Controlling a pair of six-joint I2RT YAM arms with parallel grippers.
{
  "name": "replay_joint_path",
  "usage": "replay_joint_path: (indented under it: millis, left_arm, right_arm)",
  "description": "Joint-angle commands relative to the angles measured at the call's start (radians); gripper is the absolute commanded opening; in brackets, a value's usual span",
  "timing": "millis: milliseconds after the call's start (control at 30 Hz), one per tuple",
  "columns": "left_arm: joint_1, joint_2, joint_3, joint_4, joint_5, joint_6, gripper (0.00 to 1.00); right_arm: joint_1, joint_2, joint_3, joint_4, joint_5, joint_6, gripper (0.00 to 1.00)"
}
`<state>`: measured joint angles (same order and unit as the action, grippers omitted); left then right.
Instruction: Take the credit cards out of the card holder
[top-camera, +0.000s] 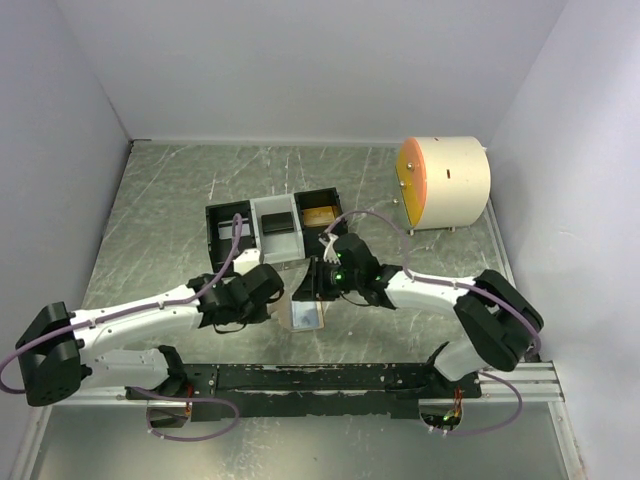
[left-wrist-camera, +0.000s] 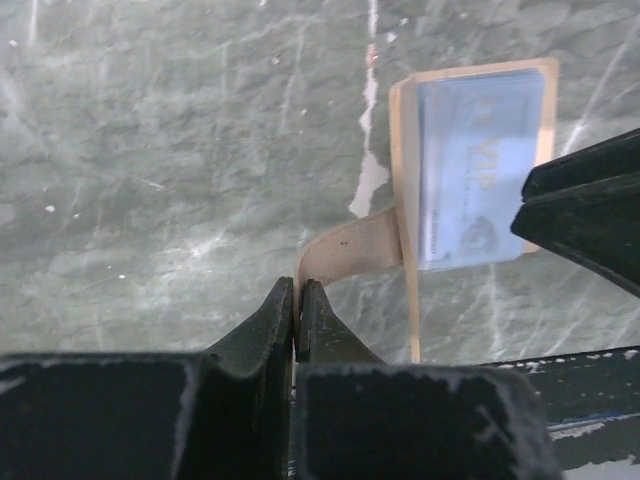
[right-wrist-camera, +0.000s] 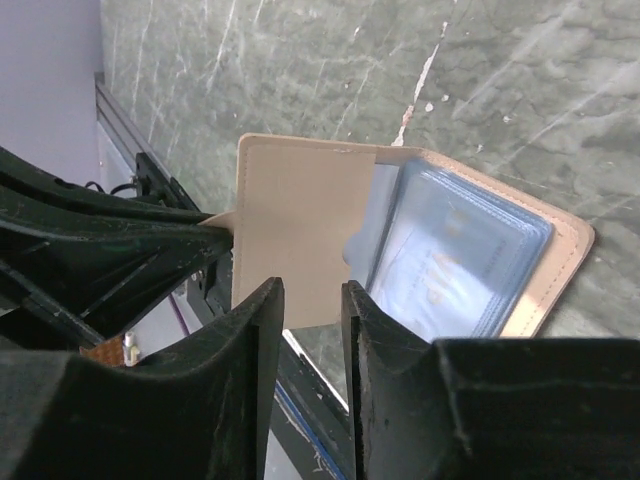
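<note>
1. Seen from above, the card holder lies open on the grey marbled table with its tan cover held up, in the gap between the two arms' tips and a little nearer the arm bases than either tip.
2. The left gripper has its jaws pressed together on a tan tab that curls out from the holder's side edge, pinning the holder in place.
3. The right gripper hangs right over the holder with its fingers a narrow gap apart. The lower edge of a tan panel shows in that gap, with nothing clamped as far as can be seen.
4. A pale credit card with "VIP" lettering sits in the blue slot just beyond the tan panel. Its long axis runs along the holder's length, slanting away from the right fingers.
5. The coming move likely turns on this: a curved notch in the slot faces the tan panel, so the card probably slides out toward the right gripper.
6. Room to move is tight. The left gripper's black fingers crowd one side, and the dark rail holding the arm bases runs near the holder's near edge.
7. On the far side, well apart, stands a three-compartment tray; the gold shape in its right compartment may be a card already removed.
</note>
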<state>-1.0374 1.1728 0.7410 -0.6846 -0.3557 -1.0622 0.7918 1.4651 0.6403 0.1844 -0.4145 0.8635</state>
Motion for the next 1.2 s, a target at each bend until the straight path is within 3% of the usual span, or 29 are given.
replay_joint_path:
  millis: [0,267,533,900,1033,1167]
  left_arm:
    - [0.007,-0.027,-0.043,-0.04,-0.013,-0.022,0.07]
    - [0.009,-0.074,-0.068,-0.019,0.002,-0.052,0.07]
    - [0.018,-0.149,-0.085,-0.016,-0.006,-0.093,0.12]
    - [0.042,-0.279,-0.201,0.1,0.044,-0.18,0.61]
    - [0.059,-0.312,-0.253,0.195,0.095,-0.169,0.68]
    - [0.073,-0.309,-0.293,0.309,0.148,-0.155,0.68]
  right_arm:
    - [0.027,0.054,0.048,0.024,-0.033,-0.02,0.3]
    - [0.092,0.194,0.155,-0.082,0.02,-0.089,0.28]
    - [0.102,0.277,0.125,-0.124,0.09,-0.062,0.31]
    - [0.102,0.288,0.133,-0.149,0.14,-0.061,0.32]
    - [0.102,0.287,0.13,-0.148,0.14,-0.06,0.33]
    - [0.101,0.289,0.127,-0.142,0.138,-0.058,0.33]
